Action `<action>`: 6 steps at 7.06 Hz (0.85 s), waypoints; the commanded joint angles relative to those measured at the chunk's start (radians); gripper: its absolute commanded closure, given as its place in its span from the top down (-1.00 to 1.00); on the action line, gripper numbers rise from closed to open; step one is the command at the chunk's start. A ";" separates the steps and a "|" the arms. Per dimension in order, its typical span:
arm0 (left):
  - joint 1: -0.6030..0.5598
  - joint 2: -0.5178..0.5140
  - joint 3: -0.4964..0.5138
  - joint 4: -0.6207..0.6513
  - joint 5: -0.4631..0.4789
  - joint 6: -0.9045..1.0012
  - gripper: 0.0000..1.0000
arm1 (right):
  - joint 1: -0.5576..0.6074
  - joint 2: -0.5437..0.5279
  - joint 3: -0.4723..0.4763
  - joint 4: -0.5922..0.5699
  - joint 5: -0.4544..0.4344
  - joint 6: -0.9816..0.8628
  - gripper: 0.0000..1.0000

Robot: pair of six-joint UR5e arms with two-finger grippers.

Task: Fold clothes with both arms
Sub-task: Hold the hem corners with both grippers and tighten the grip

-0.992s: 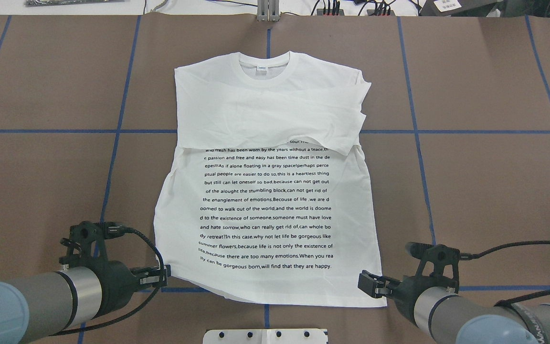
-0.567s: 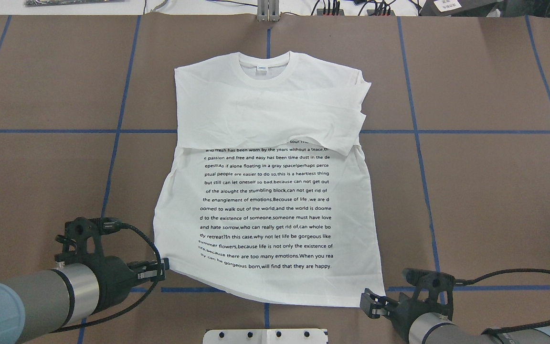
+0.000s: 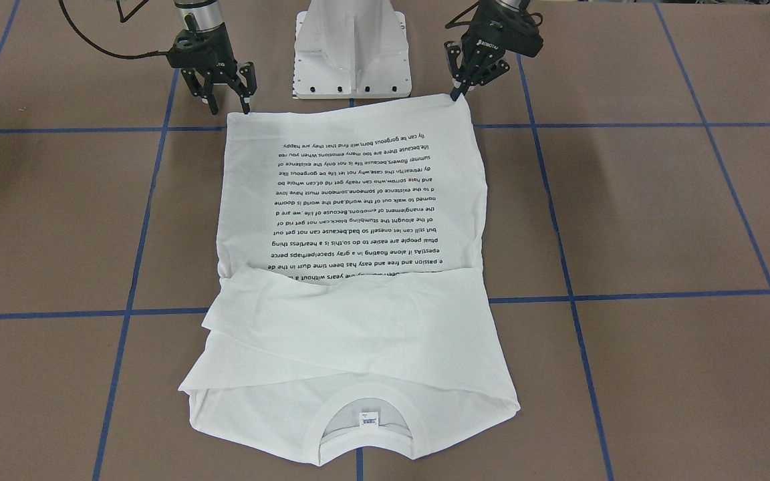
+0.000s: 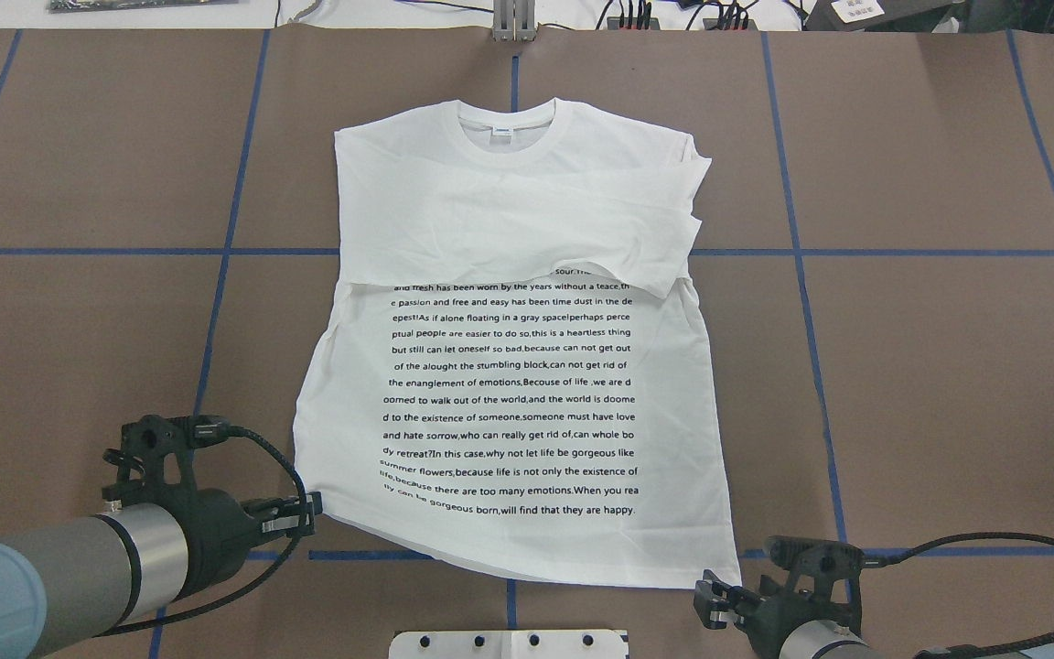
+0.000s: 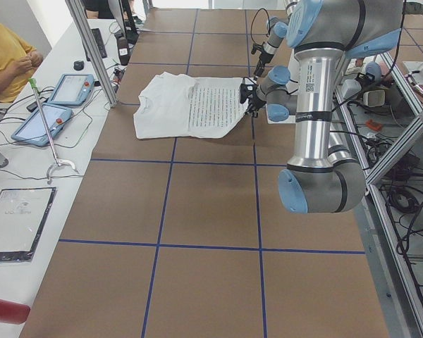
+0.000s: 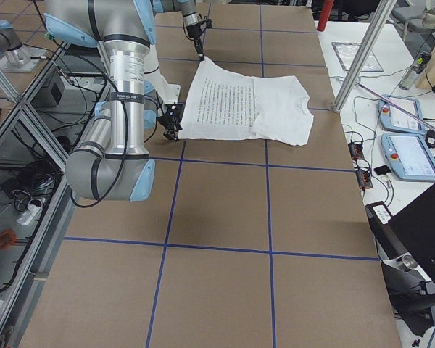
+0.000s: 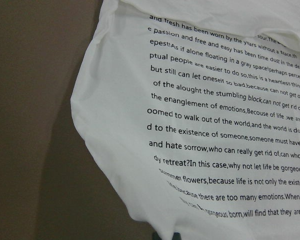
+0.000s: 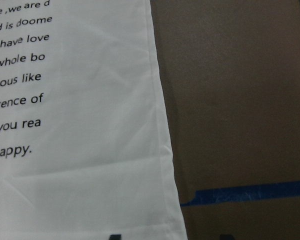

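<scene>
The white T-shirt [image 4: 509,403] lies on the brown table with its hem's left corner held up, printed text up, collar at the far end and sleeves folded across its chest. My left gripper [image 4: 310,514] stands closed, raised above the table, at the hem's left corner, its fingertips holding the cloth. In the front-facing view this gripper [image 3: 458,93] points at that corner of the shirt [image 3: 351,200]. My right gripper [image 4: 705,604] is open just off the hem's right corner, and the front-facing view shows this gripper [image 3: 230,107] with its fingers spread. In the right wrist view the hem corner [image 8: 170,220] lies between the two fingertips.
The white pedestal [image 4: 509,643] stands between the arms at the near edge. Blue tape lines [image 4: 792,252] cross the table. Beyond the far edge are a side bench with tablets [image 5: 70,88], an aluminium post [image 5: 92,49] and a seated person [image 5: 7,56].
My right gripper has drawn back toward the robot, from beside the hem's right edge to just off its corner. My left gripper has barely moved. The shirt has barely moved.
</scene>
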 commanded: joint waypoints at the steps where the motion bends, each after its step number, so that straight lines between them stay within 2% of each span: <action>1: 0.000 0.002 0.000 0.000 0.000 -0.002 -1.00 | -0.015 0.003 -0.018 -0.002 -0.002 -0.003 0.16; 2: 0.000 0.007 -0.002 0.000 0.000 -0.005 -1.00 | -0.020 0.004 -0.019 -0.004 -0.005 -0.006 0.01; 3: 0.000 0.008 -0.002 0.000 0.000 -0.005 -1.00 | -0.020 0.006 -0.016 -0.004 -0.007 -0.011 -0.30; 4: 0.000 0.008 -0.002 0.000 0.002 -0.007 -1.00 | -0.020 0.006 -0.015 -0.002 -0.007 -0.014 -0.51; 5: 0.000 0.008 -0.002 0.000 0.002 -0.007 -1.00 | -0.006 0.006 -0.010 -0.008 -0.007 -0.040 -0.50; 6: 0.000 0.008 0.000 0.000 0.002 -0.007 -1.00 | 0.000 0.006 -0.005 -0.014 -0.007 -0.052 -0.38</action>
